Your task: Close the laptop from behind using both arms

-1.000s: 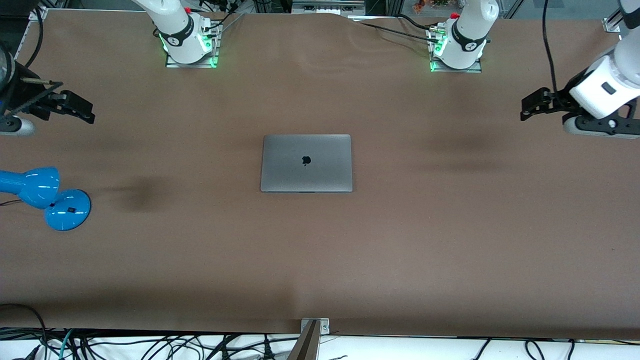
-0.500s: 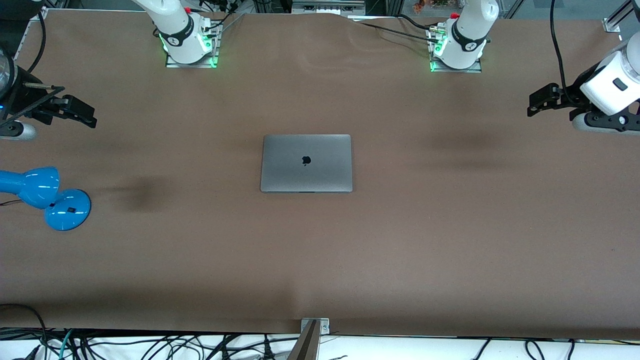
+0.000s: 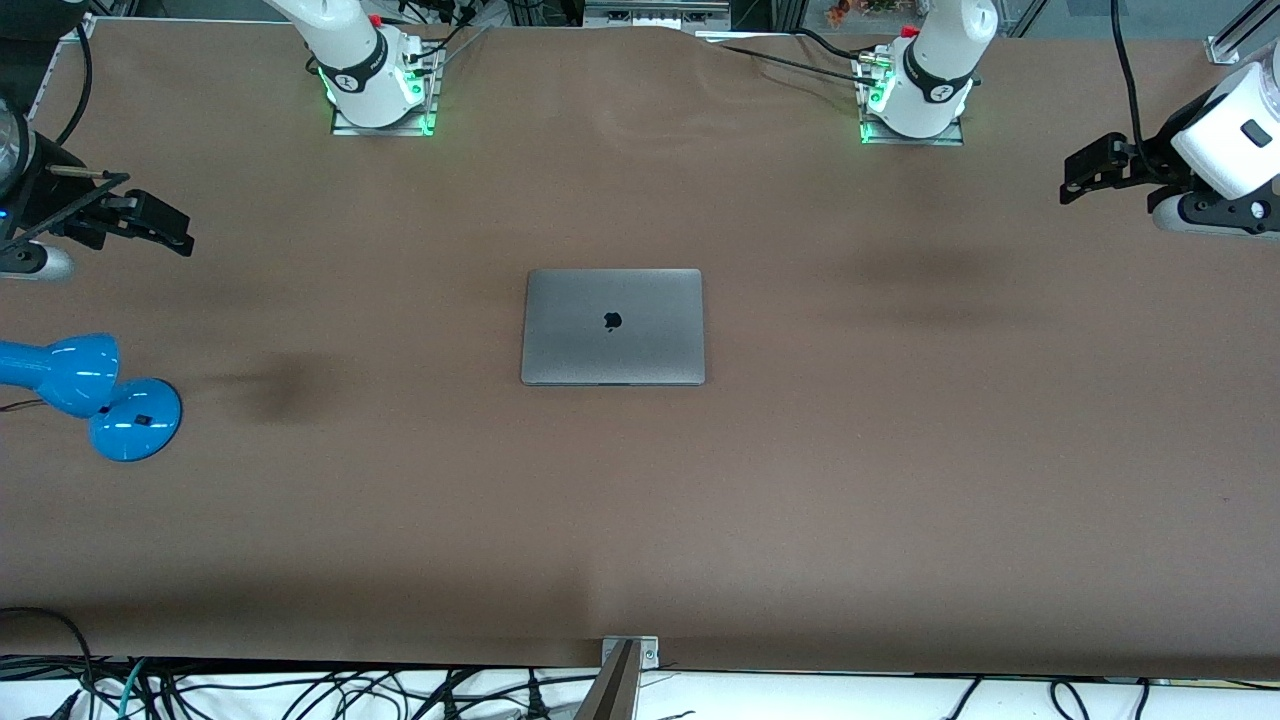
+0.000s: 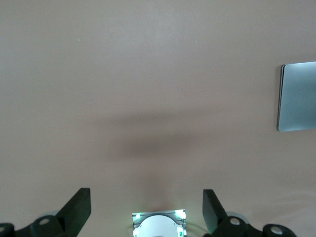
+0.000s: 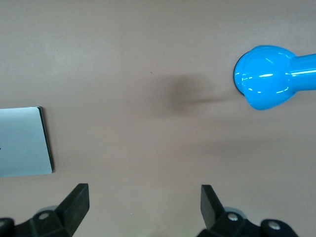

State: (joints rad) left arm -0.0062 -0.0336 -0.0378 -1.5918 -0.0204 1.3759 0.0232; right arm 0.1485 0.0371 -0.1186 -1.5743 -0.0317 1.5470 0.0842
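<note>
The slim space-grey metal laptop (image 3: 613, 326) lies shut mid-table. Well apart from it, the left gripper (image 3: 1088, 170) and right gripper (image 3: 160, 224) hover with jaws released, arms cut off by the frame.

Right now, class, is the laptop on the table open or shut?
Shut. The laptop lies flat on the table, its grey lid up with the logo showing; no keyboard or screen is visible.

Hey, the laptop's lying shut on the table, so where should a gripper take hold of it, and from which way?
Judging by its pose, the laptop lies flat and closed, too wide to span. Best bet: pinch a thin side edge, each from its own end of the table, the open left gripper on one, the open right gripper on the other.
</note>
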